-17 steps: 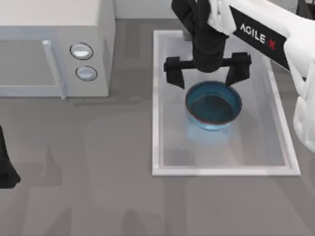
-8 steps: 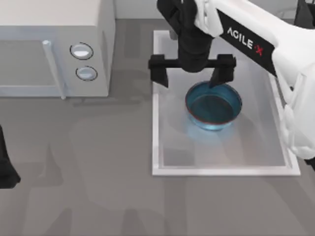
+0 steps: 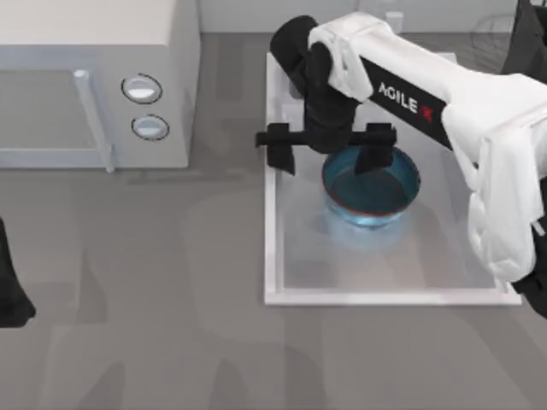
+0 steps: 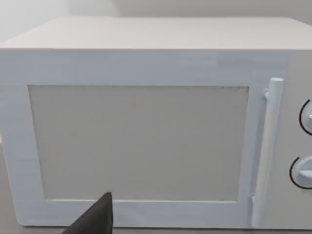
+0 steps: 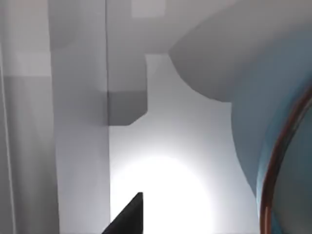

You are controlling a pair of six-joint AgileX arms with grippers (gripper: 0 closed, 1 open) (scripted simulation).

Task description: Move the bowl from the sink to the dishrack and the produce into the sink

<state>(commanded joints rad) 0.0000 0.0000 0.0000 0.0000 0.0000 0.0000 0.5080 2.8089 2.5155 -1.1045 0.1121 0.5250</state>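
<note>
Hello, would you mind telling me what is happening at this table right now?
The right arm's gripper hangs open over the sink, one finger above the blue bowl near its rim, the other out over the sink's left edge. The bowl sits on the sink floor, not yet gripped. The left arm is parked at the table's left edge, its wrist camera facing a microwave.

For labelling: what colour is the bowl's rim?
Reddish-brown, thin, on the blue bowl; clearest in the right wrist view.
</note>
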